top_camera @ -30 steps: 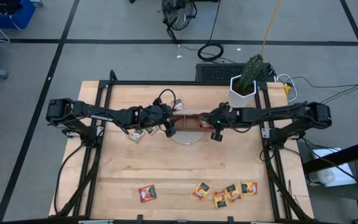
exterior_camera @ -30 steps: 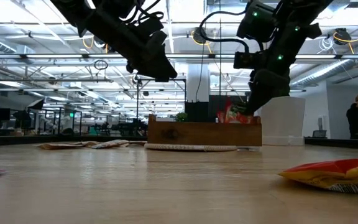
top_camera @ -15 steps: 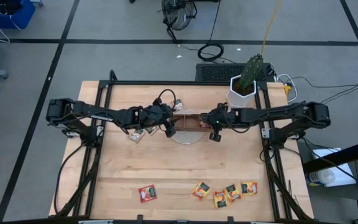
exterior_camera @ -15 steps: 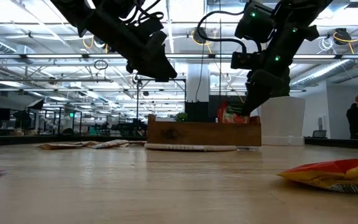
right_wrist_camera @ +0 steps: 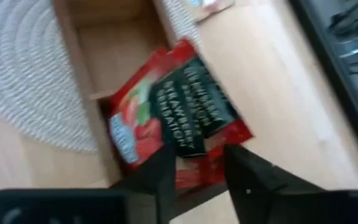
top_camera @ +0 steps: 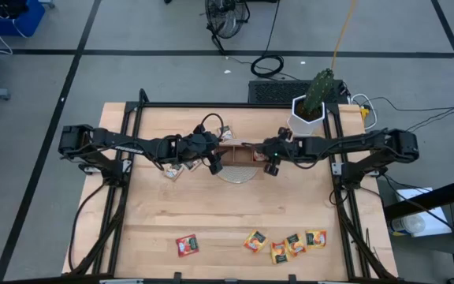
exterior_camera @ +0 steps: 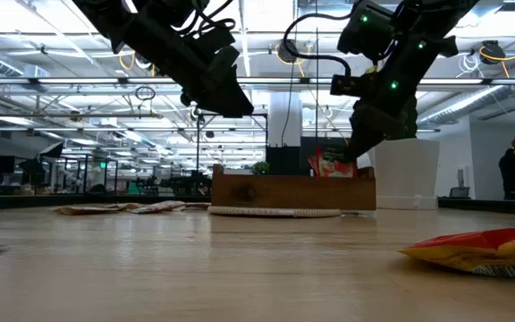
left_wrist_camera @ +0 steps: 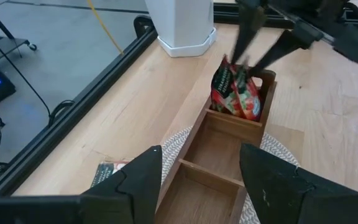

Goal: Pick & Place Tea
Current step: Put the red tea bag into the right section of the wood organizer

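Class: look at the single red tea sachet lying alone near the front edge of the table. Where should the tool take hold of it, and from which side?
The red tea sachet lies flat on the table, apart from the other sachets. Come straight down from above and pinch across two opposite edges; lying flat, it offers no raised part, so one finger probably has to slide under an edge.

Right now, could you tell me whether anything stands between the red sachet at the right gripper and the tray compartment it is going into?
Nothing visible does. The red sachet already stands in the end compartment of the wooden tray, leaning on its wall, with the right gripper open just above it.
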Controlling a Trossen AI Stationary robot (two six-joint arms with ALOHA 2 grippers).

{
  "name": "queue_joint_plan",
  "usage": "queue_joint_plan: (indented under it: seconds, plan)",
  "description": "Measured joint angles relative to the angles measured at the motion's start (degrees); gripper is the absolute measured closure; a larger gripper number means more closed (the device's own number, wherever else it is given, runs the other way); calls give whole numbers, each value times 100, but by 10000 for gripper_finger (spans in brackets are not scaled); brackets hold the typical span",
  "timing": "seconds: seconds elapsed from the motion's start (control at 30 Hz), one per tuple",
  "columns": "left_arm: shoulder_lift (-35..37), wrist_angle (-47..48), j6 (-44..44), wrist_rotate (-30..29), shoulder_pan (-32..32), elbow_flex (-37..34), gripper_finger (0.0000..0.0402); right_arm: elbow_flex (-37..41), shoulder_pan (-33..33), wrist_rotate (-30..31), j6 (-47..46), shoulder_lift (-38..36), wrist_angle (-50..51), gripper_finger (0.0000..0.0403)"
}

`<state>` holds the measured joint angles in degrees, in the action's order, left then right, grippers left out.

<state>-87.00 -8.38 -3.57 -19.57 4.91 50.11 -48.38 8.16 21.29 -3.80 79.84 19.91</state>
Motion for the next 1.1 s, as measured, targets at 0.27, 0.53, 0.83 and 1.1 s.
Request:
queue_joint_plan:
  seconds: [0.27, 0.53, 0.83, 1.1]
  plan:
    - [0, 23, 0, 2, 0, 0, 188, -2, -7, 114, 162, -211, -415, 211]
    - [0, 96, 4, 2, 0, 0, 188, 0, -271, -295, 557, -255, -784, 245]
    - [0, 96, 33, 2, 0, 0, 188, -24, -480, -847, 1255, -229, -1095, 400]
    - [0, 136, 28, 3, 0, 0, 188, -18, -531, -1666, 1239, -35, -665, 403]
